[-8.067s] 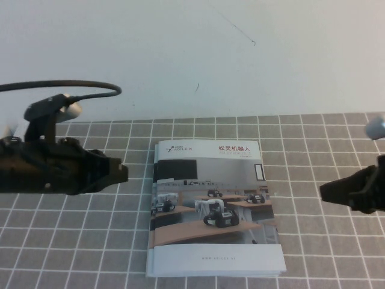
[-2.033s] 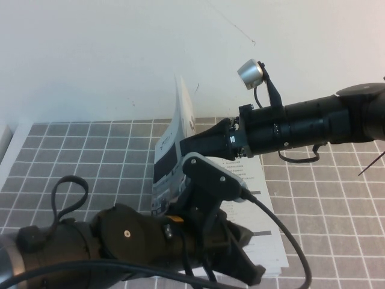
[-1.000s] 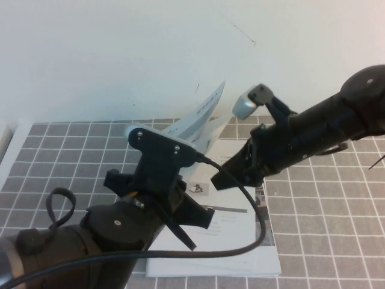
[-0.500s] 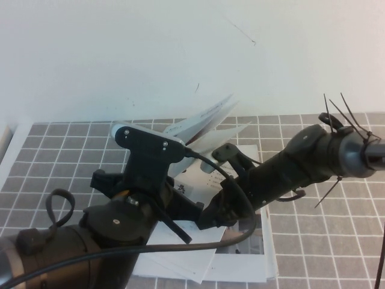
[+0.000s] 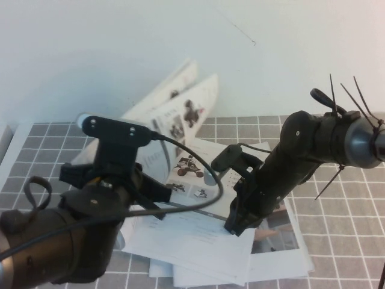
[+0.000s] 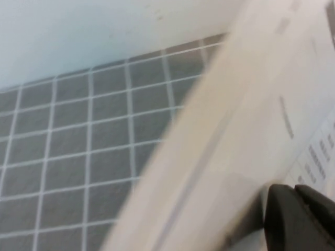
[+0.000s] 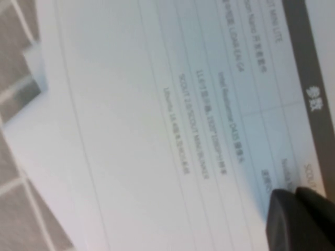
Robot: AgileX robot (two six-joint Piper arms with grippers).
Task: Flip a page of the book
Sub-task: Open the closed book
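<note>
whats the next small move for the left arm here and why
Probably sweep the left gripper further toward the robot's left to lay the lifted pages flat. They stand fanned above the book, not yet folded over, with the left gripper against them. The right gripper is shut, tip down on the open spread, apparently pinning it.

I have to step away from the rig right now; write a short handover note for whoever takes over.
Left tool: at the book's left side, against the lifted pages; it can be seen in the high view.
Right tool: shut, tip pressing down on the open spread, near the middle of the book.
Book: open on the checked mat, loose sheets splayed at its near edge.
Page: lifted, standing up and leaning left, robot photos showing; not yet flat.
Done: book opened, page raised.
Left: lay the page down on the left side, then pull both arms clear.
</note>
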